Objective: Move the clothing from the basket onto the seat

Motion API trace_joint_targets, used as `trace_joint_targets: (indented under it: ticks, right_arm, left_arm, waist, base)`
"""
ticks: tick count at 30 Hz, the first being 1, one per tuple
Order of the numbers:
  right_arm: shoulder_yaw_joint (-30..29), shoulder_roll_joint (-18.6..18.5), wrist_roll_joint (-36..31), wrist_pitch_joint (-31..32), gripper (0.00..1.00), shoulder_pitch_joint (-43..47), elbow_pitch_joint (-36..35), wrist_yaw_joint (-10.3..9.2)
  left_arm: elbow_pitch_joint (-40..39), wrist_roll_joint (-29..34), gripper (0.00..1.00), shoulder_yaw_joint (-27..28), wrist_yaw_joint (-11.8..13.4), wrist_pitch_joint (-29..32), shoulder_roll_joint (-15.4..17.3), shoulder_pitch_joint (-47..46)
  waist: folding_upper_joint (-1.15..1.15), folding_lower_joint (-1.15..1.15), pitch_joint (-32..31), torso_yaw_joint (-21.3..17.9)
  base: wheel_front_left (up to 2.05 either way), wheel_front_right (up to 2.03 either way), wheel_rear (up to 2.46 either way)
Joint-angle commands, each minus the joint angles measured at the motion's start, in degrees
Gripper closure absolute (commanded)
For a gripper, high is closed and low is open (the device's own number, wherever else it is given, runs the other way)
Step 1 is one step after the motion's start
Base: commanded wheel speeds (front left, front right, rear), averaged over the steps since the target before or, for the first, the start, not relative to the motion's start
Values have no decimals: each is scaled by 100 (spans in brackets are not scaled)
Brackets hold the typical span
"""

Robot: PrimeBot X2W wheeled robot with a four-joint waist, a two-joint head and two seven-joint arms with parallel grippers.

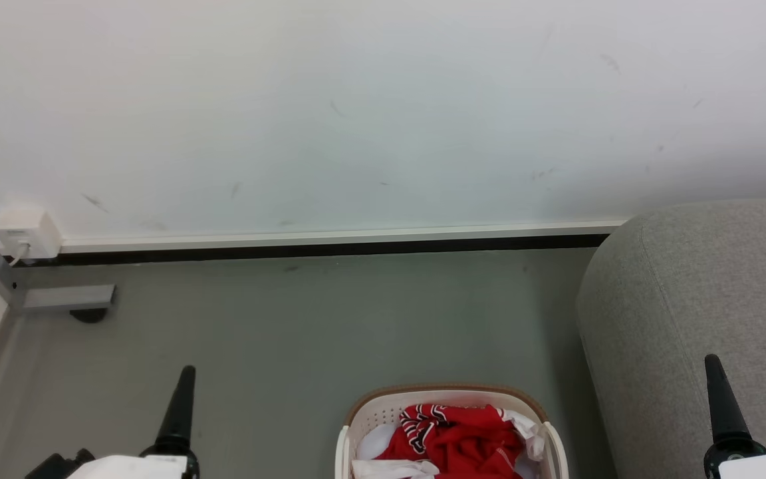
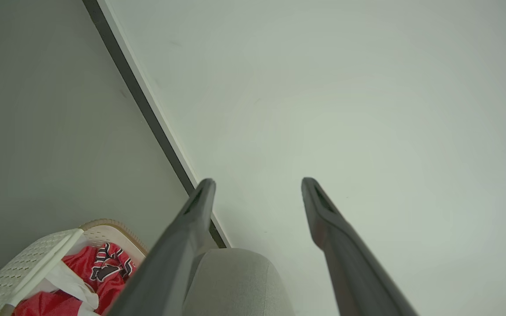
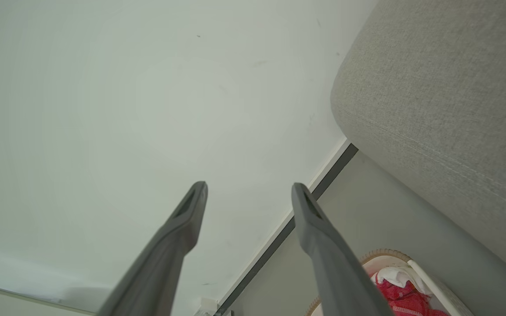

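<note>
The cream-white basket with a brown rim stands on the floor at the bottom middle of the head view, holding red clothing with black-and-white trim and some white cloth. The grey seat rises just to its right. My left gripper sits at the lower left, well left of the basket, one dark finger showing. My right gripper is at the lower right, in front of the seat. In the wrist views, the left gripper and right gripper stand open with nothing between the fingers. The basket and seat show there too.
A white wall with a pale baseboard runs across the back. A white wall socket box and a grey metal bracket sit at the far left. Grey floor lies between the wall and the basket.
</note>
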Motion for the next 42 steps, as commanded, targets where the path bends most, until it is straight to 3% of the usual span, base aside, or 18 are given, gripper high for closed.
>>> trace_joint_targets:
  ticks: [1,19,42]
  right_arm:
    - [38,-81,-284,-63,0,-17,-148,-2]
    - [303,-161,-2053,-445,0,119,-305,-3]
    - [540,-222,-3539,-832,0,213,-360,-5]
  left_arm:
    - [-116,262,0,-38,35,-62,47,-39]
    - [-184,2395,0,-413,300,-443,61,15]
    - [-329,4135,0,-658,498,-826,75,58]
  waist:
    - [0,0,0,3]
    - [0,0,6,23]
    - [0,0,26,45]
  base:
    - [0,0,0]
    - [0,0,0]
    - [0,0,0]
